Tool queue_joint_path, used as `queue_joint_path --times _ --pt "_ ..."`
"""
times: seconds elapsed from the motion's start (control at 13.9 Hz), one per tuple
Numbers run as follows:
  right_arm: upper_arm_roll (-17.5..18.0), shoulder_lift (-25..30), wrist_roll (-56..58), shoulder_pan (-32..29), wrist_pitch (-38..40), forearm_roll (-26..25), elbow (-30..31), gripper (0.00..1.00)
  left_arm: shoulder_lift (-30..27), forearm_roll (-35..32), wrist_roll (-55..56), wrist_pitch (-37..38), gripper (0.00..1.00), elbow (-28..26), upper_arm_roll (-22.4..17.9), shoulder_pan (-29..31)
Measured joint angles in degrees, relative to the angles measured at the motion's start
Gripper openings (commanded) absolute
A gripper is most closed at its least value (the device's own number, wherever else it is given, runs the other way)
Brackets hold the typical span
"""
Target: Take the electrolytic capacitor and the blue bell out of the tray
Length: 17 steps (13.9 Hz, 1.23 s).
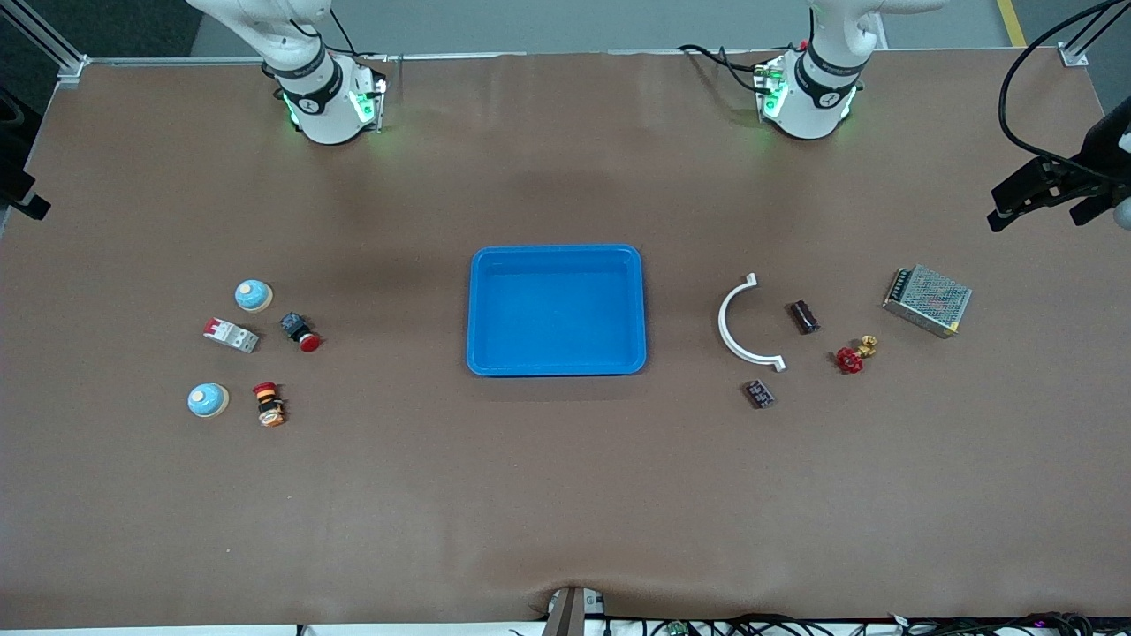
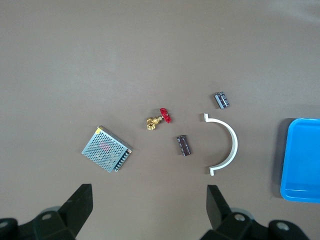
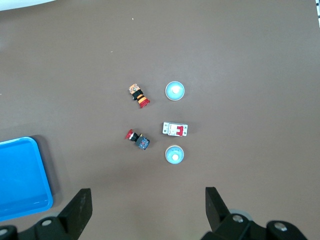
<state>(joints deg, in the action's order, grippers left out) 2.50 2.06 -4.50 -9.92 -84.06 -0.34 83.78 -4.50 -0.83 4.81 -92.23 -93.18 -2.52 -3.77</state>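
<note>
The capacitor (image 1: 804,316) is a dark cylinder lying on the brown table toward the left arm's end; it also shows in the left wrist view (image 2: 184,145). Two blue bells stand toward the right arm's end, one (image 1: 254,295) farther from the front camera, one (image 1: 208,400) nearer; both show in the right wrist view (image 3: 174,155) (image 3: 175,90). The blue tray (image 1: 557,309) is in the middle and holds nothing. My left gripper (image 2: 149,192) is open, empty and high over the table near the capacitor group. My right gripper (image 3: 147,192) is open, empty and high near the bells.
Round the capacitor lie a white curved piece (image 1: 740,340), a red-handled brass valve (image 1: 850,358), a small dark module (image 1: 760,394) and a metal mesh box (image 1: 928,300). By the bells lie a white-and-red breaker (image 1: 231,335) and two red push buttons (image 1: 300,332) (image 1: 268,404).
</note>
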Motion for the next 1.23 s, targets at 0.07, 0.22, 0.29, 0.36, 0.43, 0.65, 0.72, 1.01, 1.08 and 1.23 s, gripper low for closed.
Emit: queue_joint_path --times 0.07,0.22,0.29,0.36,0.43,0.65,0.72,1.01,1.08,1.23 --pt "-0.04 -0.02 0.0 0.0 0.7 0.0 0.15 1.0 0.0 0.0 0.0 0.0 1.0 0.0 0.0 0.0" --pt "-0.09 -0.27 0.0 0.01 2.36 0.03 0.73 1.0 0.0 0.0 0.0 0.0 1.0 0.0 0.0 0.0" --pt "-0.08 -0.48 0.04 0.04 2.65 0.03 1.16 1.0 0.0 0.0 0.0 0.0 1.0 0.0 0.01 0.0" --pt "-0.04 -0.76 0.11 0.1 2.66 0.04 1.52 1.0 0.0 0.0 0.0 0.0 1.0 0.0 0.02 -0.01" --pt "0.06 -1.15 0.33 0.19 2.66 0.05 1.65 1.0 0.0 0.0 0.0 0.0 1.0 0.0 0.04 -0.02" --pt "1.29 -1.93 1.08 0.59 2.44 0.08 1.67 1.0 0.0 0.0 0.0 0.0 1.0 0.0 0.11 -0.03" --pt "1.61 -1.96 1.09 0.71 2.32 0.08 1.67 1.0 0.0 0.0 0.0 0.0 1.0 0.0 0.16 -0.05" --pt "1.82 -1.96 1.4 0.8 2.19 0.08 1.67 1.0 0.0 0.0 0.0 0.0 1.0 0.0 0.68 -0.08" --pt "1.83 -1.96 1.75 0.8 1.8 0.08 1.67 1.0 0.0 0.0 0.0 0.0 1.0 0.0 0.69 -0.08" --pt "1.86 -1.96 3.67 0.81 0.25 0.08 1.66 1.0 0.0 0.0 0.0 0.0 1.0 0.0 0.68 -0.08"
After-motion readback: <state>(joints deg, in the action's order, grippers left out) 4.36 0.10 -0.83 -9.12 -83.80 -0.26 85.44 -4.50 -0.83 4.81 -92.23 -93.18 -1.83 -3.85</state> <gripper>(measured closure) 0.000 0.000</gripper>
